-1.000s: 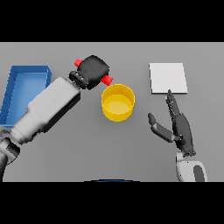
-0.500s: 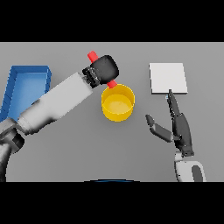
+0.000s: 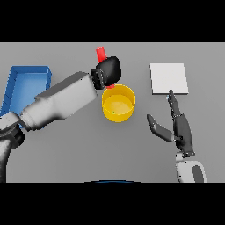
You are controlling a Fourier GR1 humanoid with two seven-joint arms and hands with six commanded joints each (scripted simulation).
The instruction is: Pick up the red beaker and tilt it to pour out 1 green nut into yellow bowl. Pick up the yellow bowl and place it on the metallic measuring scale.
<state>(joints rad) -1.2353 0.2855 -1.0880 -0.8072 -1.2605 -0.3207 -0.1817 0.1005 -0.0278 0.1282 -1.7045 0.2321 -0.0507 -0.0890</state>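
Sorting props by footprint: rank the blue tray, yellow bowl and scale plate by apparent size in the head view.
1. blue tray, partly hidden by the arm
2. scale plate and yellow bowl: look alike, unranked

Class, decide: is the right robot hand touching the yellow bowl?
Apart. In the head view, bare grey table shows between the right robot hand, its fingers open, and the yellow bowl, which sits well to that hand's left.

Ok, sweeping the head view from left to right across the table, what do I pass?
Blue tray → left hand curled round the red beaker → yellow bowl → metallic scale, with the open right hand just below it.
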